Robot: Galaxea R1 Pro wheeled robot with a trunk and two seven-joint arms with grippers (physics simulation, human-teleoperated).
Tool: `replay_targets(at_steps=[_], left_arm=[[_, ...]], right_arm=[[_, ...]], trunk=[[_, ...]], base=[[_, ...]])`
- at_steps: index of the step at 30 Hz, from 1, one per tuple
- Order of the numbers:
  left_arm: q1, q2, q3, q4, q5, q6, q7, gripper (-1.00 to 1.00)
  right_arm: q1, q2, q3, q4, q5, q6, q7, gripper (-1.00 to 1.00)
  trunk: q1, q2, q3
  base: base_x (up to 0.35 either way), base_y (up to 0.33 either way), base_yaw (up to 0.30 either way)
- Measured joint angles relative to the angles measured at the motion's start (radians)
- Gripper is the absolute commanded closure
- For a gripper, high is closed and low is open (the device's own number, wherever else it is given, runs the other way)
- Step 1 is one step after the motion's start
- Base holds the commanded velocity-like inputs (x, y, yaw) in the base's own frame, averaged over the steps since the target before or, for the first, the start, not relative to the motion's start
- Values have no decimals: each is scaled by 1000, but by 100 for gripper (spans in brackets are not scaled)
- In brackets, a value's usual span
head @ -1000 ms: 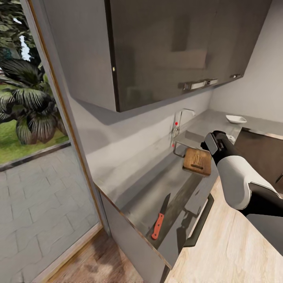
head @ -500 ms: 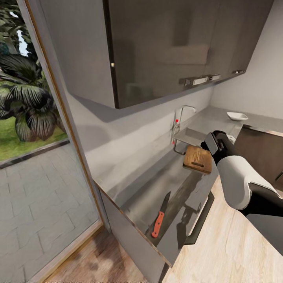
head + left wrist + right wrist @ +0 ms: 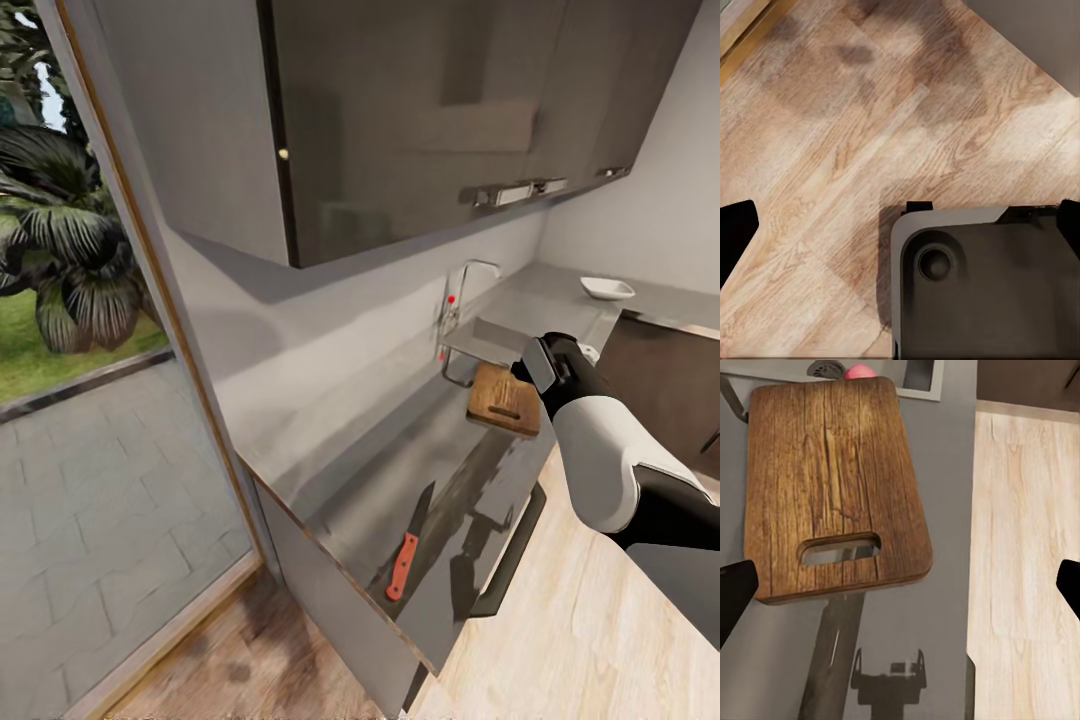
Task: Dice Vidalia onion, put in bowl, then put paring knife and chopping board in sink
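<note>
- Two things lie ahead of the right tool [image 3: 900, 585]: the chopping board [image 3: 832, 487] directly under it on the tabletop [image 3: 945, 472], and past the board's far end the Vidalia onion [image 3: 859, 371], a pink sliver showing in the sink [image 3: 919, 379].
- Its fingertips [image 3: 735, 592] sit at opposite edges of the right wrist view, so this tool is spread wide and holds nothing.
- Seen along that tool, the board's long axis points straight toward the sink, slot handle at the near end, so I judge the way to the onion is forward over the board's length and then down into the basin.
- From the head camera the right arm [image 3: 600, 450] hangs beside the board [image 3: 505, 400], with the sink [image 3: 480, 345] and its tap [image 3: 465, 290] just past it; the bowl [image 3: 607, 289] rests farther along the tabletop, well apart.
- Nearer the robot, the paring knife [image 3: 410, 540] lies flat on the tabletop, handle toward the front edge and blade pointing roughly toward the sink, well short of the board.
- For the left tool, its own camera looks down at the wooden floor [image 3: 832, 150] and the robot's dark base [image 3: 982, 285]; two dark fingertips show at opposite edges, so it is spread wide.
- By position, the right arm is far nearer the onion.
</note>
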Motion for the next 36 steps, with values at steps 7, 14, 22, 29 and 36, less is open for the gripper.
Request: replay_targets(at_steps=[7,14,22,29,36], left_arm=[[0,0,0,8,0,0,0,-100],[0,0,0,9,0,0,0,-100],[0,-5,0,10,0,-1,0,-100],[0,-6,0,9,0,-1,0,-100],[0,-6,0,9,0,-1,0,-100]], right_arm=[[0,0,0,-1,0,-1,1,-100],[0,0,0,-7,0,-1,2,-100],[0,1,0,-16,-4,-71,7,-100],[0,1,1,-18,-4,-88,10,-100],[0,2,5,-18,-4,-136,11,-100]], trunk=[[0,0,-11],[0,0,-22],[0,0,-35],[0,0,-47],[0,0,-58]], base=[[0,0,0],[0,0,0],[0,0,0],[0,0,0],[0,0,0]])
